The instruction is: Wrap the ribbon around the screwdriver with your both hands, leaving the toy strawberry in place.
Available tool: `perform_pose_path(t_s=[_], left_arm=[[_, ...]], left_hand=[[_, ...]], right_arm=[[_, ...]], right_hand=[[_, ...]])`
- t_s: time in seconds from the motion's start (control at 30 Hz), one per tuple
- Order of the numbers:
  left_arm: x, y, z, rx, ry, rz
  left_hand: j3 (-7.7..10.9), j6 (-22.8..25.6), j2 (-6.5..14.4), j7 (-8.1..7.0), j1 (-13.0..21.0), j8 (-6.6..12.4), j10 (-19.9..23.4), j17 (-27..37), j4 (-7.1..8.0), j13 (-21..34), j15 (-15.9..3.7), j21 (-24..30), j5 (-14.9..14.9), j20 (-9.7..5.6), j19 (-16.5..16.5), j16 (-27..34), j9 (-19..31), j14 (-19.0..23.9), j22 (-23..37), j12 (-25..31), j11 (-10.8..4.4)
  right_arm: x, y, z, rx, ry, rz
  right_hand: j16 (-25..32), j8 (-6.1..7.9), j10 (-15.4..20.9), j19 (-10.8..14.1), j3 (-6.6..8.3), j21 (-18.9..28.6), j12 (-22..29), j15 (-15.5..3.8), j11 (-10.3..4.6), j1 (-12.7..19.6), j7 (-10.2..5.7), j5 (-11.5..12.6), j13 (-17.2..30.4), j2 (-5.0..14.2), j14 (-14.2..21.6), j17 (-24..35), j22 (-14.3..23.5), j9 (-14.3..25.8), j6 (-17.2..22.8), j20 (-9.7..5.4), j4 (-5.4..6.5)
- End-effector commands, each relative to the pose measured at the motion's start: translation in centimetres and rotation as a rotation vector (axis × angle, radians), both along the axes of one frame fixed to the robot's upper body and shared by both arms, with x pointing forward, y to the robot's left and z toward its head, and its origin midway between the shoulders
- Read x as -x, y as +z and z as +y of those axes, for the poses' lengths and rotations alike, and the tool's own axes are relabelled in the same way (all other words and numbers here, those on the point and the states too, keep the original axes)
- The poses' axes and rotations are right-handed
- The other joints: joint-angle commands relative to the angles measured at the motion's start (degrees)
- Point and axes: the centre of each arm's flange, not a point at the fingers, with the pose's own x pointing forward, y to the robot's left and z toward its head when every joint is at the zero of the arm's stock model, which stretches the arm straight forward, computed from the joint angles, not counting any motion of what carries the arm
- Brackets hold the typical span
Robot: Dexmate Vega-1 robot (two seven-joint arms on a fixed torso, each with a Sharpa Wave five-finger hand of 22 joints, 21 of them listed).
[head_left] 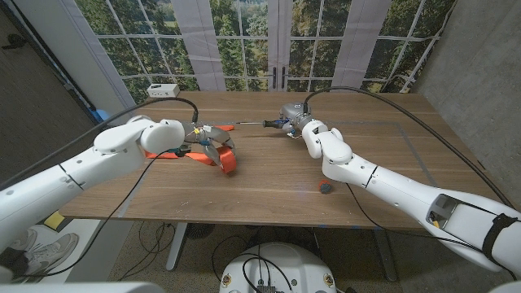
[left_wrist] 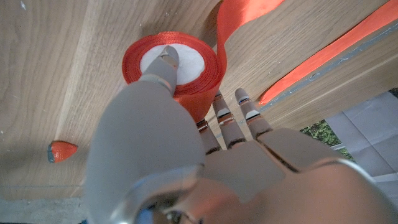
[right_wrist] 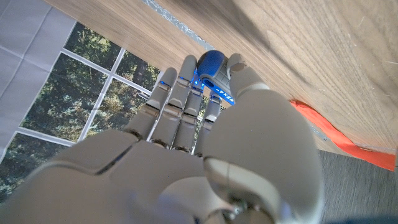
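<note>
On my far left in the head view, my left arm (head_left: 89, 159) reaches in over the wooden table (head_left: 269, 175). My left hand (head_left: 199, 140) sits at the ribbon roll (head_left: 226, 159), and the left wrist view shows the grip plainly: the thumb (left_wrist: 163, 65) lies across the roll's white core while the other fingers (left_wrist: 242, 112) press against the red outer band, so I am pinching the roll (left_wrist: 171, 65) between them. The roll stands tilted on its edge in the head view, just right of the hand. A loose tail of ribbon (head_left: 163, 154) trails from it along the table back under my forearm; in the wrist view that strip (left_wrist: 323, 59) runs flat over the wood and another length (left_wrist: 239, 15) rises off the roll.

Further right, toward the back middle of the table, the screwdriver (head_left: 259, 123) is held level above the wood with its thin shaft pointing to the robot's left and its handle in my right hand (head_left: 305, 130). The right wrist view shows the fingers (right_wrist: 186, 93) pressed close together and curled over the blue handle (right_wrist: 211, 71), with the thumb (right_wrist: 239, 65) closing on it from the other side.

Nearer the front edge, beside my right forearm (head_left: 383, 183) and well apart from the ribbon and the screwdriver, sits the toy strawberry (head_left: 325, 188), small and dark in the head view; the left wrist view shows it (left_wrist: 62, 150) as a small red shape on the wood.

At the back left of the table rests a white box (head_left: 163, 89).
</note>
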Motion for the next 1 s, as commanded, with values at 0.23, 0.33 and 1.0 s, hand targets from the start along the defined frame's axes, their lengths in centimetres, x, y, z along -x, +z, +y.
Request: perform_pose_path(t_s=[0.23, 0.33, 1.0], left_arm=[[-0.6, 5.5, 3.8, 0.286, -0.051, 0.104], [-0.4, 6.1, 4.3, 0.315, -0.052, 0.083], [0.2, 9.2, 8.9, 0.632, -0.134, 0.071]], left_hand=[[2.09, 8.4, 4.2, 6.32, -1.6, 6.49, 11.1, 1.0, 0.54, 9.0, -8.96, 0.7, -0.1, 0.07, 0.8, 0.8, 2.6, 1.5, 0.2, 11.5, 0.69], [2.18, 8.3, 4.1, 6.46, -1.5, 6.52, 11.0, 1.3, 0.41, 9.2, -8.96, 0.7, -0.1, 0.15, 0.8, 0.8, 2.5, 1.5, 0.3, 11.6, 0.7], [2.63, 7.2, 4.2, 6.61, -1.3, 6.91, 10.1, 2.4, 0.31, 10.3, -8.58, 1.1, 0.0, 0.64, 1.7, 0.9, 3.0, 1.4, 0.4, 12.1, 0.96]], right_arm=[[0.7, 0.0, -1.0, -0.046, 0.017, -0.022], [0.9, 0.0, -1.1, -0.053, 0.022, -0.03], [2.4, 0.5, -2.0, -0.113, 0.084, -0.089]], right_hand=[[-0.3, 2.47, 5.8, 0.5, 0.51, 0.3, 1.6, -6.21, -2.22, 2.0, -0.05, 0.3, 4.6, 2.64, 0.5, 0.4, 0.1, 0.2, 12.2, -0.11, 0.43], [-0.4, 2.49, 5.8, 0.5, 0.52, 0.4, 1.7, -6.25, -2.22, 2.1, -0.01, 0.3, 4.6, 2.64, 0.5, 0.4, 0.1, 0.1, 12.2, -0.1, 0.4], [-0.7, 2.53, 5.6, 0.7, 0.43, 0.6, 1.7, -6.21, -2.22, 2.3, -0.18, 0.3, 4.6, 2.6, 0.5, 0.9, 0.1, 0.1, 12.2, -0.09, 0.31]])
